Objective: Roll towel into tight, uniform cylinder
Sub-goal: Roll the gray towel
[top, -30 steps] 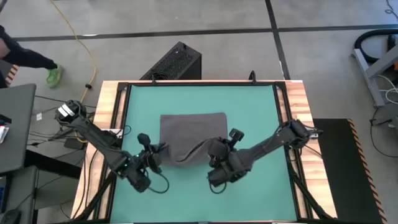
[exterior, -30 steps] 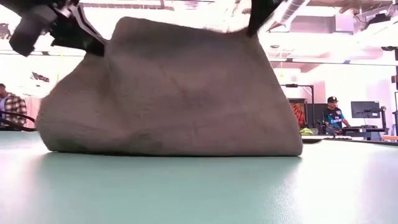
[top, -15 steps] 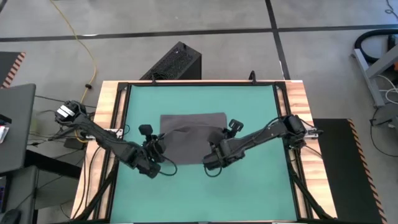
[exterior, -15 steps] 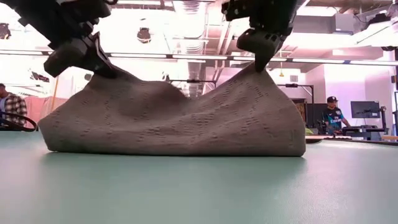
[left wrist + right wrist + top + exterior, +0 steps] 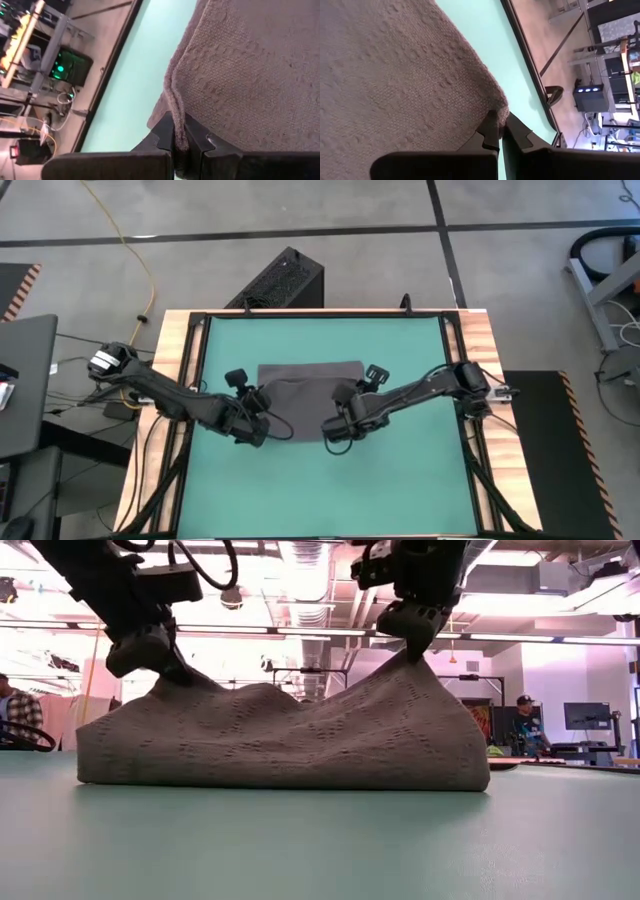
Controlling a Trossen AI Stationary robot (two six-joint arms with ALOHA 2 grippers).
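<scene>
The dark grey towel (image 5: pixel 310 385) lies on the green mat (image 5: pixel 410 350) near its middle. Its far part rests flat on the mat, and its near edge is raised and folded back over it. In the low view the towel (image 5: pixel 290 740) forms a low hump with two peaks. My left gripper (image 5: pixel 258 423) is shut on the towel's near left corner, and my right gripper (image 5: pixel 336 425) is shut on its near right corner. Both also show in the low view, the left gripper (image 5: pixel 165 665) and the right gripper (image 5: pixel 410 645). No white tag shows. My left gripper pinches the towel's hemmed edge at the near left corner (image 5: pixel 176 120) between its two fingers. It comes slanting down from the left. The corner is lifted off the mat and the cloth below slopes down slack. My right gripper pinches the towel's near right corner (image 5: pixel 500 107) between its two fingers. It comes slanting down from the right. The corner is held above the mat as the higher peak (image 5: pixel 405 665), and the cloth falls away from it.
A black box (image 5: pixel 285 278) stands on the floor beyond the table's far edge. Black rails (image 5: pixel 180 360) frame the mat. Bare mat lies near, left and right of the towel. People show in the room behind (image 5: pixel 525 720).
Both grippers have gone toward the table's far edge and down, still shut on the towel's near corners. The towel's raised near edge has sunk from a tall tent to a low hump folded over its far part, which has stayed on the mat.
</scene>
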